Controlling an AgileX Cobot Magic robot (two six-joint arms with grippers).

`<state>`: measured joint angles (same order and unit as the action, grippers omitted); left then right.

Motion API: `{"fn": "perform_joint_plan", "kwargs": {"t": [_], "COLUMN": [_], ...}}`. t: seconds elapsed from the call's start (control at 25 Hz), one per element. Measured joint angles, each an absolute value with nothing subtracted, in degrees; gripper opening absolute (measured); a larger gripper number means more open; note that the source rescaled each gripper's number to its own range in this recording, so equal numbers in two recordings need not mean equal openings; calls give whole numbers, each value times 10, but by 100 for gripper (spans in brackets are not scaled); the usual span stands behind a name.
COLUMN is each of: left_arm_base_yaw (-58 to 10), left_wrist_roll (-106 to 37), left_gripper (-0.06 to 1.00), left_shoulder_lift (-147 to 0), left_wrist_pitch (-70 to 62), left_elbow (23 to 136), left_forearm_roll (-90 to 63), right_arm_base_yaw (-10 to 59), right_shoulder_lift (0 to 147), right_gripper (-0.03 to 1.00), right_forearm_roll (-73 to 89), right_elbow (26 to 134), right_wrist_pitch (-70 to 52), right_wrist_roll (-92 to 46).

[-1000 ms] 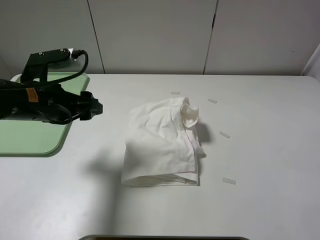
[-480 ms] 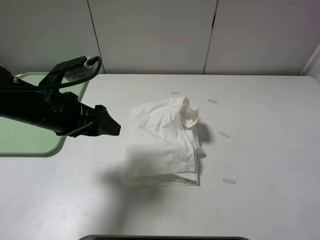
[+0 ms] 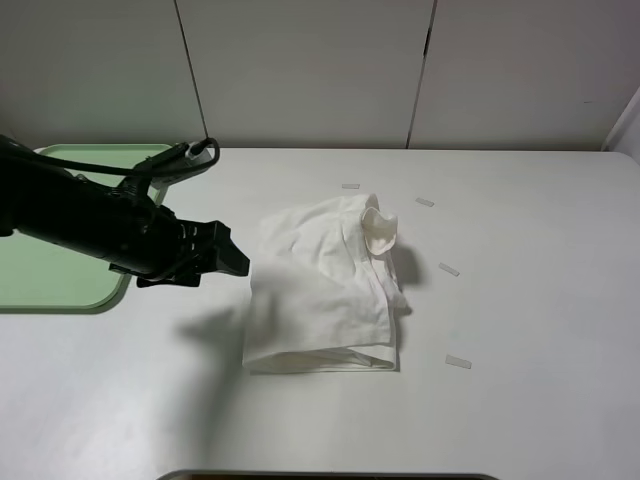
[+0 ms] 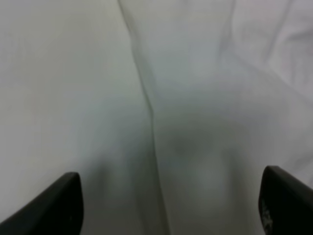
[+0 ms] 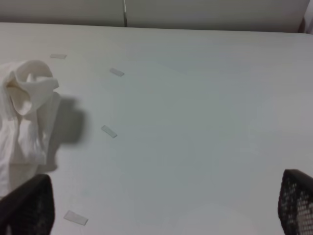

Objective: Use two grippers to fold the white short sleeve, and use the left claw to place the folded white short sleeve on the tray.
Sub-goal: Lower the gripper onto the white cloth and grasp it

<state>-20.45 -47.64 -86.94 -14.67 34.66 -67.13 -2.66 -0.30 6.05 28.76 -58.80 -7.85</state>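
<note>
Exterior high alone shows tray [image 3: 60, 285].

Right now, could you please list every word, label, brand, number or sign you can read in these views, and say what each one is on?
No readable text in any view.
White short sleeve: plain, no print or label showing.
Tape strips on the table: blank.
Tray: plain green, no marking.
Left claw: no lettering visible; the wrist view is too blurred to tell.
</note>
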Motion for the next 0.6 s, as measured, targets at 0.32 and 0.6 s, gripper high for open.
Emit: {"fn": "perform_joint_plan", "kwargs": {"t": [0.32, 0.6], "left_arm_base_yaw": [-203, -225], "left_wrist_roll": [-575, -580], "left_gripper": [73, 73], "left_shoulder_lift": [-1047, -1143], "left_wrist_pitch": [-177, -178], "left_elbow": [439, 506], "left_forearm_roll": [-782, -792], "right_arm_base_yaw": [-27, -27], "right_shoulder_lift": [-3, -3], "right_gripper": [100, 100], "right_forearm_roll": [61, 61], "right_elbow": [288, 288], "right_wrist_pitch": [-588, -588], "right_wrist_roll": [-79, -79]}}
